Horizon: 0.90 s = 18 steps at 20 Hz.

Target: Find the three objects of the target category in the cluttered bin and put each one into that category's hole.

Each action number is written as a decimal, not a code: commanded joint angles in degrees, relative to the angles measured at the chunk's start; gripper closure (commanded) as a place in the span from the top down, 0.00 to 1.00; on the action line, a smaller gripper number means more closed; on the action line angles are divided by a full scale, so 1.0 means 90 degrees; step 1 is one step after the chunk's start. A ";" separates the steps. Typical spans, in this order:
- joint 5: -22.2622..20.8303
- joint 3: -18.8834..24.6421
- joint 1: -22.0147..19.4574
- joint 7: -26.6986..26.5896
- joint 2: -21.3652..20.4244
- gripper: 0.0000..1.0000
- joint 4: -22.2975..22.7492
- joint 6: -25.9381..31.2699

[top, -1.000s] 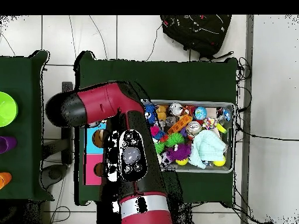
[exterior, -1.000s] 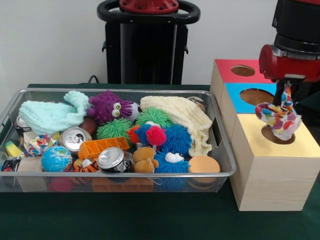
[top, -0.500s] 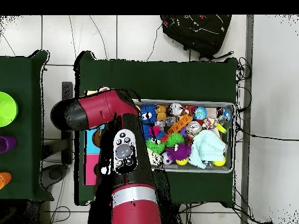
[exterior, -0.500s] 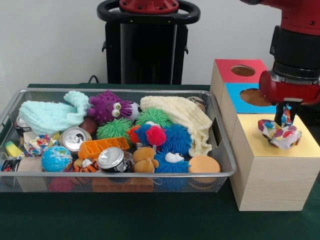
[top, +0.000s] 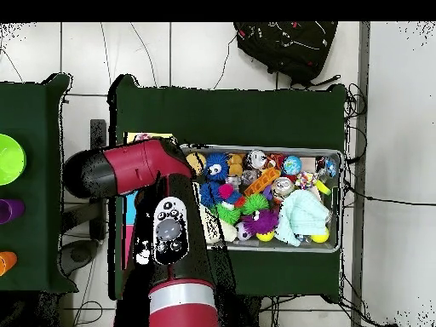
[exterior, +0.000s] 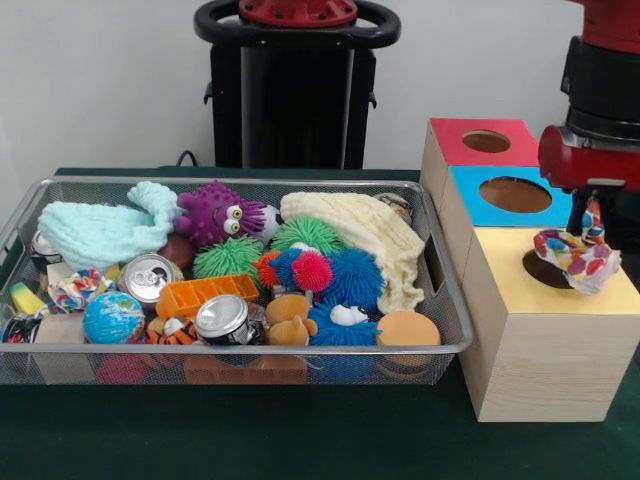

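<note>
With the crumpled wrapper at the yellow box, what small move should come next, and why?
Probably shift the gripper slightly toward the hole before release: the crumpled wrapper hangs at the hole's right edge, partly over the yellow top, not centred.

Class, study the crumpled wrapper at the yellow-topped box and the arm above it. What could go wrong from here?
1. The crumpled wrapper lies across the right rim of the hole, not centred, so it may settle on the yellow top instead of dropping in.
2. One end reaches up to the gripper; if it catches there, a rising arm might lift the wrapper away again.
</note>
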 commanded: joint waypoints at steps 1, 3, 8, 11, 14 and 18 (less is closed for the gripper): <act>0.0070 0.0022 -0.0317 0.1092 0.0652 0.00 0.0738 -0.0912; 0.0035 -0.0056 -0.0297 0.1114 0.0718 0.00 0.0763 -0.0985; 0.0082 -0.0141 -0.0307 0.1015 0.0755 0.00 0.0854 -0.0999; 0.0157 -0.0172 -0.0269 0.1024 0.0809 0.00 0.0822 -0.0908; 0.0212 -0.0073 -0.0351 0.0917 0.0924 0.00 0.0764 -0.0884; 0.0252 0.0115 -0.0533 0.0736 0.1098 0.00 0.0662 -0.0942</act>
